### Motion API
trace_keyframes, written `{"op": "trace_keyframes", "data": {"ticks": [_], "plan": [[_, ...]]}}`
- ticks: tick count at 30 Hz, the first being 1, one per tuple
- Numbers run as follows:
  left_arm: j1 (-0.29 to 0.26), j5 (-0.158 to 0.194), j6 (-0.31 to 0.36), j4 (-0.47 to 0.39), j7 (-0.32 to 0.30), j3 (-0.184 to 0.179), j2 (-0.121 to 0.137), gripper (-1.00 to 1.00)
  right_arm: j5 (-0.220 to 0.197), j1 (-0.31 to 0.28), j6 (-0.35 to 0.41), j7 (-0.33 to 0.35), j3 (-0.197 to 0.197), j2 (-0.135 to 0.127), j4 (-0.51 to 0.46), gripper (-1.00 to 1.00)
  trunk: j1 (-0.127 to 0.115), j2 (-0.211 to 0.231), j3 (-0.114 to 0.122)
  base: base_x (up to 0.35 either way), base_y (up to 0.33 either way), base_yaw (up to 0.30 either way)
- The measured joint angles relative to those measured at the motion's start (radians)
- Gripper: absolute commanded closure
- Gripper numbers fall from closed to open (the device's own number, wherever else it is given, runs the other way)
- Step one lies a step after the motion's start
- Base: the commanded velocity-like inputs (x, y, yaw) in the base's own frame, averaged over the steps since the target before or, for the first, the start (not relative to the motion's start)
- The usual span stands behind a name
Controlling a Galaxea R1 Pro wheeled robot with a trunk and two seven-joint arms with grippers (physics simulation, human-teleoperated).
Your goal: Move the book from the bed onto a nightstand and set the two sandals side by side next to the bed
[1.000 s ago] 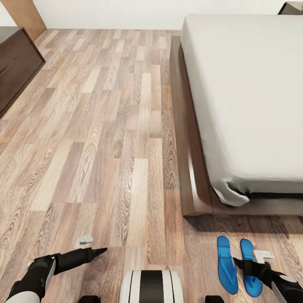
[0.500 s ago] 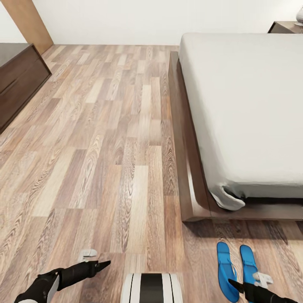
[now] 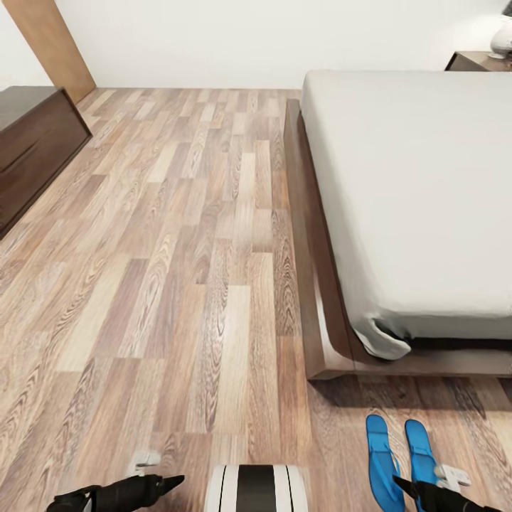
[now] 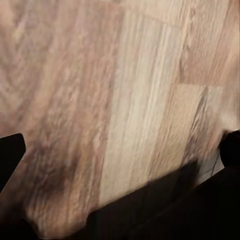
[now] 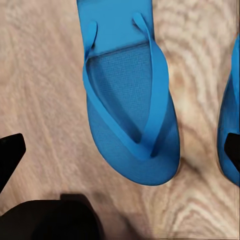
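From the head camera I look down on a plank floor with the bed on the right, its pale grey mattress sitting in a dark wooden frame. Just past the foot of the bed, two blue sandals lie side by side on the floor, close together and parallel. My right gripper sits at the lower edge of the view, its tip over the near ends of the sandals. In the right wrist view, one sandal lies flat directly ahead between my two dark fingertips, which stand wide apart and hold nothing; the second sandal touches the frame's edge. My left gripper hangs low over bare floor, well apart from the sandals; its fingers are spread and empty. A nightstand stands beyond the bed's far corner.
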Motion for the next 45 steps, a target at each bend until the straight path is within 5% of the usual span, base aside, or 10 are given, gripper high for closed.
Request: {"op": "trace_keyframes", "data": {"ticks": [8, 21, 22, 23, 45], "plan": [[0.046, 0.000, -0.001, 0.045, 0.000, 0.000, 0.000, -1.00, 0.001, 0.000, 0.000, -0.044, 0.000, 0.000, 0.045, -1.00, -0.004, 0.002, 0.031, 0.000, 0.000, 0.000], [0.047, 0.000, -0.002, 0.056, 0.000, 0.000, 0.000, -1.00, 0.001, 0.000, 0.000, -0.117, 0.000, 0.000, 0.070, -1.00, -0.009, 0.005, 0.081, 0.000, 0.000, 0.000], [0.047, 0.000, -0.002, 0.056, 0.000, 0.000, 0.000, -1.00, 0.001, 0.000, 0.002, -0.390, 0.000, 0.000, 0.071, -1.00, -0.010, 0.005, 0.085, 0.000, 0.000, 0.000], [0.047, 0.000, -0.002, 0.056, 0.000, 0.000, 0.000, -1.00, -0.001, 0.000, 0.002, -0.419, 0.001, 0.000, 0.071, -1.00, -0.010, 0.005, 0.089, 0.000, 0.000, 0.000], [0.047, 0.000, -0.002, 0.056, 0.000, 0.000, 0.000, -1.00, -0.002, 0.000, 0.002, -0.420, 0.001, 0.000, 0.071, -1.00, -0.020, 0.011, 0.174, 0.000, 0.000, 0.000]]}}
